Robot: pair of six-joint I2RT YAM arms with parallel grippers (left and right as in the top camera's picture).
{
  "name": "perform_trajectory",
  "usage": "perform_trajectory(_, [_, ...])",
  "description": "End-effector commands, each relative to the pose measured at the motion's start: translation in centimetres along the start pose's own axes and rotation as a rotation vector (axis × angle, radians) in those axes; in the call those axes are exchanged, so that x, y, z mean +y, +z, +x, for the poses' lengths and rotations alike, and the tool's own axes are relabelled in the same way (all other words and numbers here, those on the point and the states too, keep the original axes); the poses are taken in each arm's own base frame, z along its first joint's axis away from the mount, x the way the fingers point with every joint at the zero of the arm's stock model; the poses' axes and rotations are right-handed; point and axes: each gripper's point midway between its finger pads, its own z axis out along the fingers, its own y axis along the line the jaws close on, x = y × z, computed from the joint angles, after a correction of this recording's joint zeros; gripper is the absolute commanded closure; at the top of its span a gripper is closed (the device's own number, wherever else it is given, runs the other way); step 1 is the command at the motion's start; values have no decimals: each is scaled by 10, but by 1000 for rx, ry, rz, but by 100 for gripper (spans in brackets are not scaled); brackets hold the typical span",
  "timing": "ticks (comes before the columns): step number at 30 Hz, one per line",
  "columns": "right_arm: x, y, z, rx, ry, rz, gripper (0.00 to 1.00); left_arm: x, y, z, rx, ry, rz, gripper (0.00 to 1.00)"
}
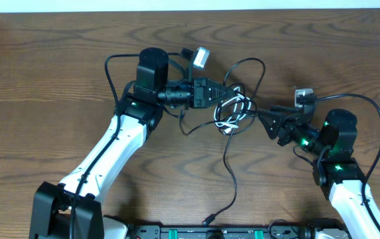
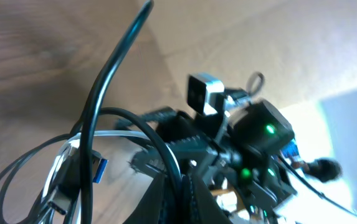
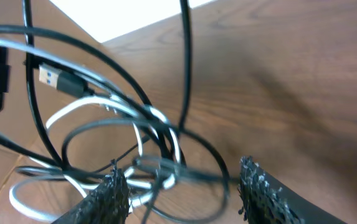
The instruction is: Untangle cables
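Left gripper clamped tight on the cables at the upper left of the knot. Right gripper has its jaws apart, with its fingers either side of black and white loops, not pinching. The knot hangs in the air between both grippers. One black cord trails toward the near edge. A blue-tipped USB plug sticks out.

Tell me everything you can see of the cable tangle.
The cables are thin black and white cords, looped over one another in a loose knot above mid-table. One black end trails toward the near edge; a silvery plug with a blue insert sticks out. The left fingers are shut on one side; strands pass between the open right fingers.
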Motion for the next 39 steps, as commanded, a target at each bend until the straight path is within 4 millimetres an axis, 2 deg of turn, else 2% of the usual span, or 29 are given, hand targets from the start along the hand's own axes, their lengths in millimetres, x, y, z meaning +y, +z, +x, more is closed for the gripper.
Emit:
perform_trajectory(1, [10, 2, 2, 19, -7, -78, 45, -30, -5, 12, 88, 77, 134, 92])
perform_trajectory(6, [9, 7, 10, 49, -15, -107, 45, -35, -6, 16, 112, 81, 162, 92])
perform_trajectory(14, [33, 12, 9, 57, -85, -277, 46, -39, -7, 20, 138, 81, 188, 92])
perform_trajectory(19, [39, 16, 17, 85, -70, -297, 60, -39, -7, 20, 137, 81, 188, 92])
perform_trajectory(22, [43, 18, 24, 110, -59, -305, 72, -39, -7, 20, 133, 81, 183, 92])
perform_trajectory(25, [42, 18, 31, 139, -32, -300, 98, -38, -7, 19, 129, 82, 179, 92])
perform_trajectory(27, [42, 18, 32, 142, -28, -299, 99, -35, -6, 16, 113, 81, 162, 92])
perform_trajectory(29, [41, 18, 29, 135, -6, -297, 99, -28, -5, 10, 77, 74, 122, 92])
perform_trajectory(31, [42, 15, 21, 119, 45, -303, 99, -13, -3, 0, 10, 46, 36, 92])
perform_trajectory(34, [53, 7, 11, 95, 15, -369, 99, 12, -4, -7, -50, -16, -82, 92])
perform_trajectory(39, [67, -10, -11, 32, -14, -426, 99, 55, -11, 6, -60, -81, -286, 92])
